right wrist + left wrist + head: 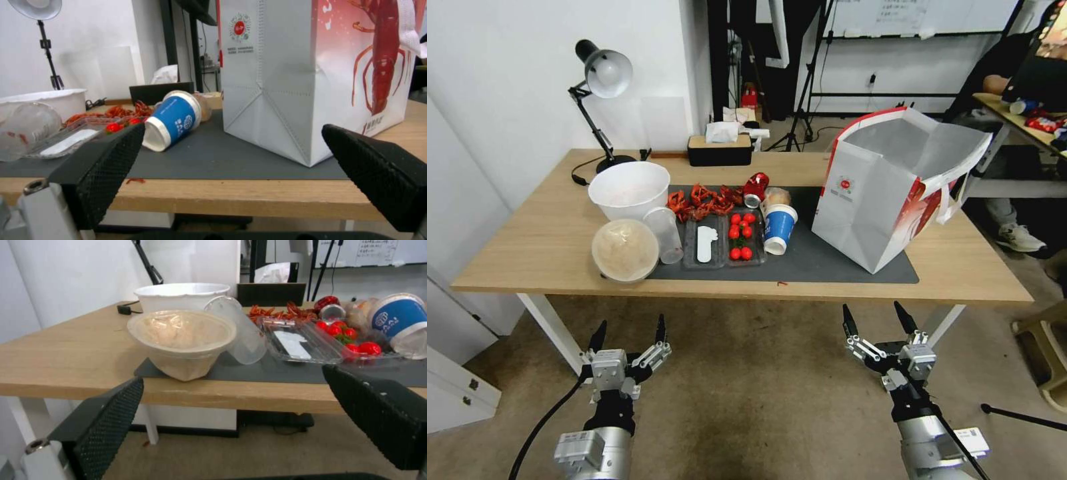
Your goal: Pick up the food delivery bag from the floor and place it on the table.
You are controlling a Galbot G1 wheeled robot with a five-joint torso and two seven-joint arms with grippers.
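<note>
Left gripper [629, 333] wide open, empty | right gripper [879, 319] same | food delivery bag [887, 193] on table [534, 247]

We record a rectangular light-wood table [534, 247] on white legs, standing on mottled brownish-grey carpet floor [760, 400], with a dark grey rectangular mat [820, 260] laid along its near middle. Directly on the wood: a black desk lamp [602, 80] at the far left corner, a black tissue box [719, 151] at the far edge, and a large white bowl [629, 190]. On the mat: the white boxy food delivery bag [887, 193] at the right end, a tipped blue paper cup [778, 228], clear trays of cherry tomatoes [742, 233], red crayfish [704, 200], and a lidded beige bowl [625, 250] overlapping its left edge.
</note>
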